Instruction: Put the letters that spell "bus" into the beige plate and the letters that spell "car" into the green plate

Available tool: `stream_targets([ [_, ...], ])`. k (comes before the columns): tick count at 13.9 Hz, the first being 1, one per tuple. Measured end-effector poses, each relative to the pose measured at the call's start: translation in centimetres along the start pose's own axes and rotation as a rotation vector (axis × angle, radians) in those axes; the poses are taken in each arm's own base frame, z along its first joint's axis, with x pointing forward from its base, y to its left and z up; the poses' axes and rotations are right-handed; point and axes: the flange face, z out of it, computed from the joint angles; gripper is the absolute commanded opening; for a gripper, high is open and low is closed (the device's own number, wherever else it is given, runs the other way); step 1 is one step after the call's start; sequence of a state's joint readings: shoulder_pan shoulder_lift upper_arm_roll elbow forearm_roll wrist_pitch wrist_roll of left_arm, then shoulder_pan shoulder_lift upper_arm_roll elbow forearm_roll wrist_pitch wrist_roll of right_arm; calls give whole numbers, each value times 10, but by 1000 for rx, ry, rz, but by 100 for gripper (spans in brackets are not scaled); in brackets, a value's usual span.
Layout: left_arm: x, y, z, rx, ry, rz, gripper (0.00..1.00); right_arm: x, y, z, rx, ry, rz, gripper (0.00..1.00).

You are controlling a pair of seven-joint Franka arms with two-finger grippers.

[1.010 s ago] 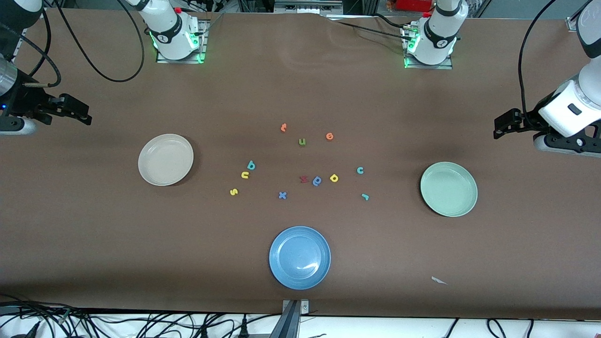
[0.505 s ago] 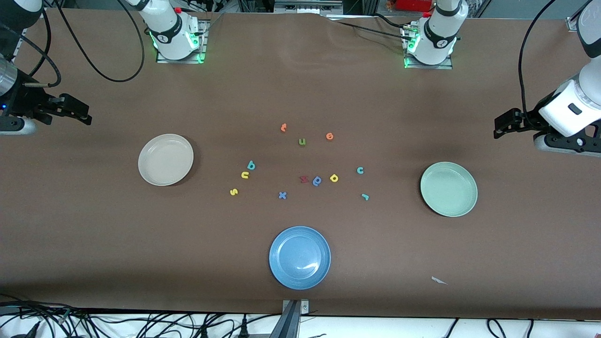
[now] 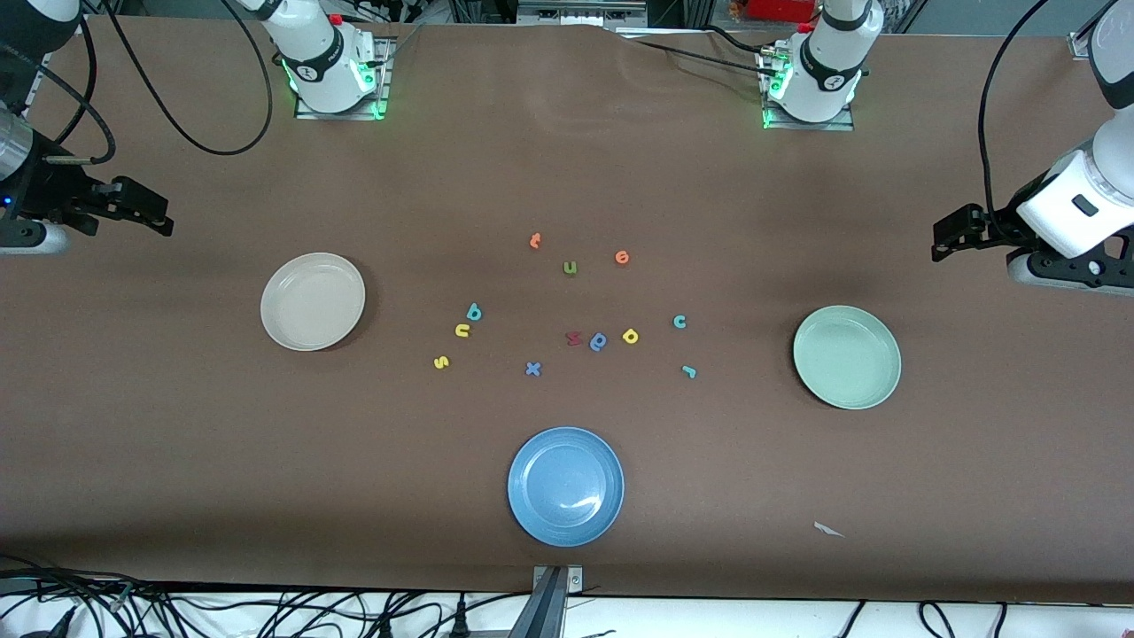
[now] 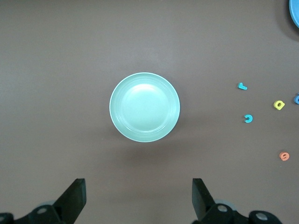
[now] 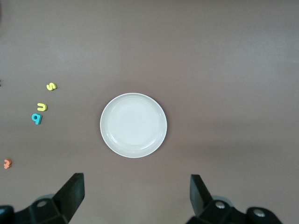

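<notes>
Left gripper: spread, empty, waiting above the counter near the green plate.
Right gripper: spread, empty, by the beige plate.
Letters: "b", "u", "s", "c", "a", "r" lie between plates.

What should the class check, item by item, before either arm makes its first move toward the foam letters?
1. Beige plate holds nothing: ok.
2. Green plate holds nothing: ok.
3. Teal b, yellow u, yellow s lie apart on the table: ok.
4. Teal c, yellow-orange a, teal r uncovered: ok.
5. Left gripper open, holding nothing: ok.
6. Right gripper open, holding nothing: ok.
</notes>
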State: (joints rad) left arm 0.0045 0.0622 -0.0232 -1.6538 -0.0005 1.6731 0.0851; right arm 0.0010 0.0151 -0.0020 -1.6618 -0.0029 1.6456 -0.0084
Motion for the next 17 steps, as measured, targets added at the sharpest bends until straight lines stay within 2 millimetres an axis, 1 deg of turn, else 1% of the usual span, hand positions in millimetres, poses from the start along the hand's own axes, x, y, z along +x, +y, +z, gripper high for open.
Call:
stream_targets([
  [11,0,0,0,0,-1,0,100,2,0,-3,0,7,-2,100],
  [17,0,0,0,0,-1,0,100,5,1,1,0,1,-1,100],
])
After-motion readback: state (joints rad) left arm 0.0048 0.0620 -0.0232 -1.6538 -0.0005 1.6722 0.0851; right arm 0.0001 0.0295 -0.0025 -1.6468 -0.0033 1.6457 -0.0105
